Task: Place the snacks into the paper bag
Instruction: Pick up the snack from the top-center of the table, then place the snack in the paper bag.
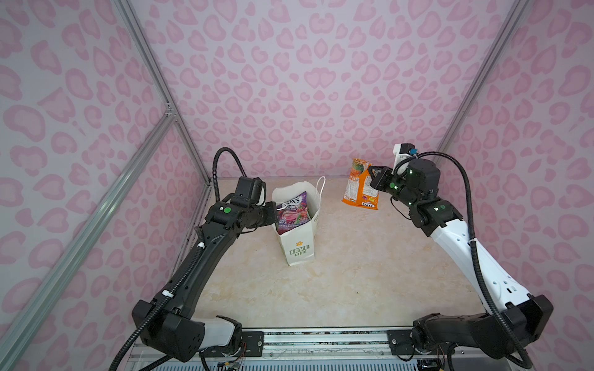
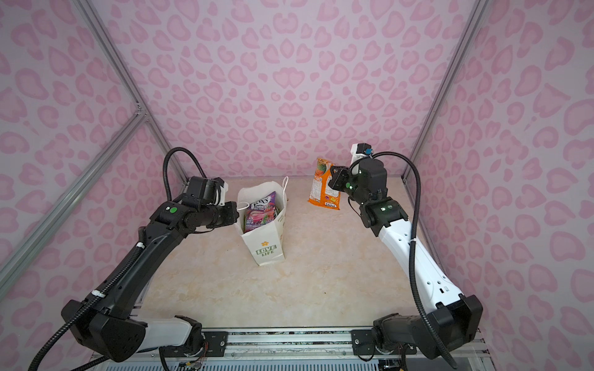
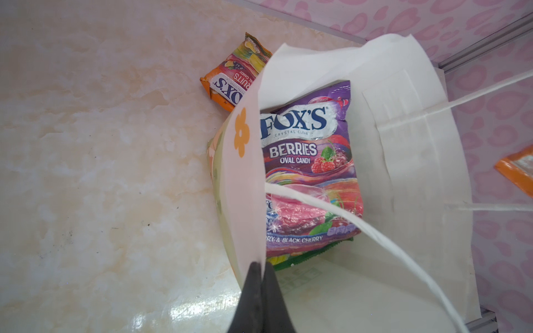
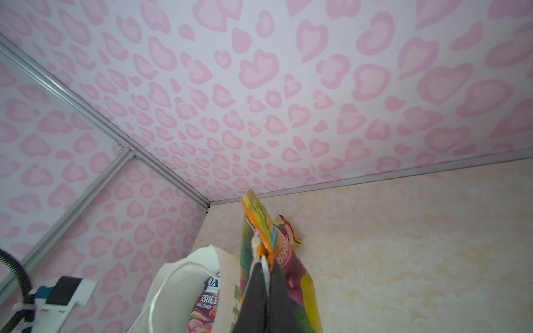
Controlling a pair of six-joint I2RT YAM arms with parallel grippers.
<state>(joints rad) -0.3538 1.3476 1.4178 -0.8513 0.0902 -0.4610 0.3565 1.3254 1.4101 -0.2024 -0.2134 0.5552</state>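
Observation:
The paper bag (image 1: 297,247) (image 2: 266,244) stands upright mid-table. My left gripper (image 3: 261,263) (image 1: 275,212) is shut on its left rim. Inside the bag (image 3: 418,173) a purple snack packet (image 3: 308,173) (image 1: 294,212) lies over a green-edged one (image 3: 314,253). At the back right my right gripper (image 4: 264,263) (image 1: 369,175) is shut on the edge of an orange snack packet (image 1: 358,189) (image 2: 321,189) that hangs above the table. Another orange packet (image 3: 230,77) lies on the table just beyond the bag. It is hidden behind the bag in both top views.
Pink patterned walls close the table on the left, back and right, with aluminium posts (image 1: 154,74) in the corners. A metal rail (image 1: 321,340) carrying both arm bases runs along the front edge. The marbled tabletop (image 1: 353,282) stretches from the bag to that rail.

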